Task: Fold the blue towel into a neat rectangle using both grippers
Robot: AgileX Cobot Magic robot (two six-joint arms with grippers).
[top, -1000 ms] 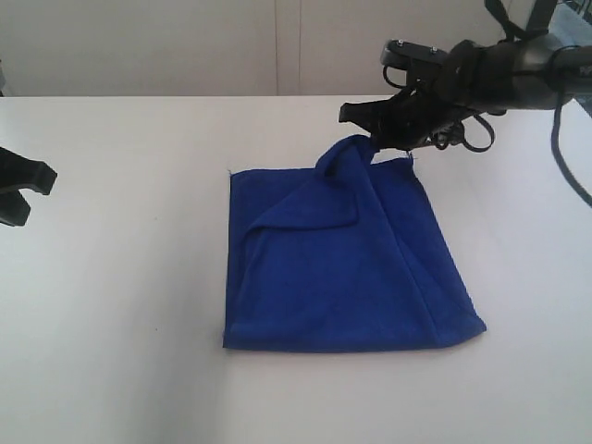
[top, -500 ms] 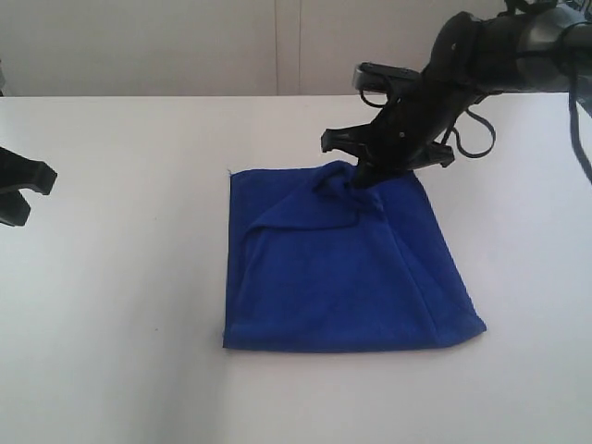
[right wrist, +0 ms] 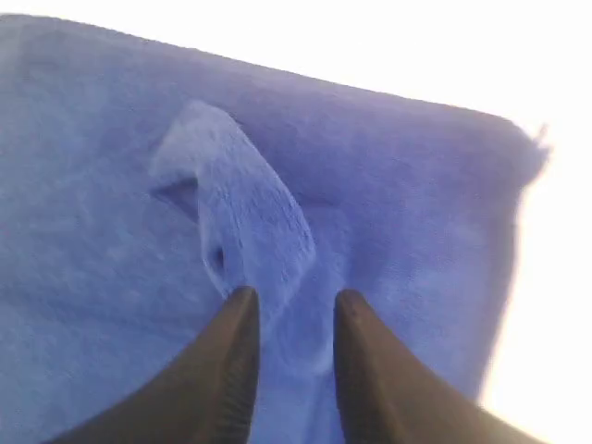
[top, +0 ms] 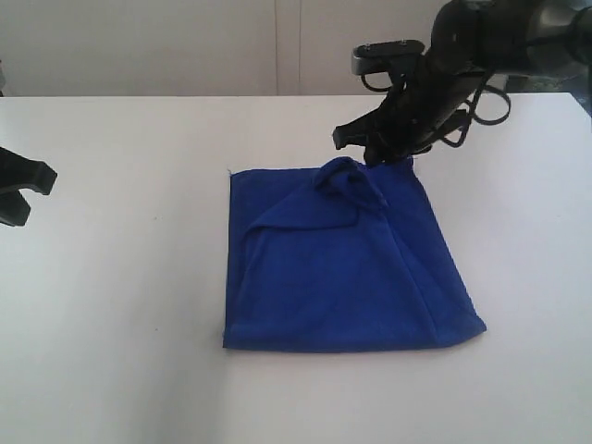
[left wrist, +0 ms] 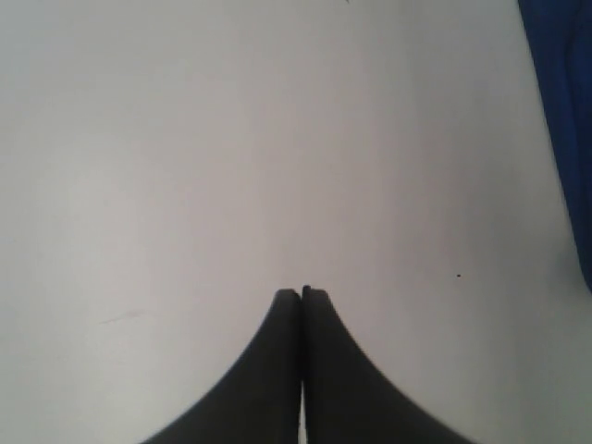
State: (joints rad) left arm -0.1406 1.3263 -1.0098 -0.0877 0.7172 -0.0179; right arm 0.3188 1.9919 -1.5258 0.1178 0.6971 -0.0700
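The blue towel (top: pixel 342 268) lies on the white table, roughly square, with a diagonal fold and a crumpled bump (top: pixel 347 180) at its far edge. My right gripper (top: pixel 375 157) hovers just behind that bump, near the towel's far right corner. In the right wrist view its fingers (right wrist: pixel 236 351) stand apart over the blue towel (right wrist: pixel 388 185), and the rumpled flap (right wrist: pixel 240 203) lies just ahead of them; the right gripper (right wrist: pixel 296 298) is open. My left gripper (top: pixel 28 190) rests far to the left, shut (left wrist: pixel 302 291), with only a strip of towel (left wrist: pixel 564 111) in its view.
Bare white table (top: pixel 120 305) surrounds the towel on all sides. A pale wall runs behind the table's far edge (top: pixel 185 96). The right arm and its cables (top: pixel 481 55) reach in from the upper right.
The right gripper lowered the lifted towel corner, let it go, and drew back toward the far edge. The corner now lies as a crumpled bump. The left arm has not moved.
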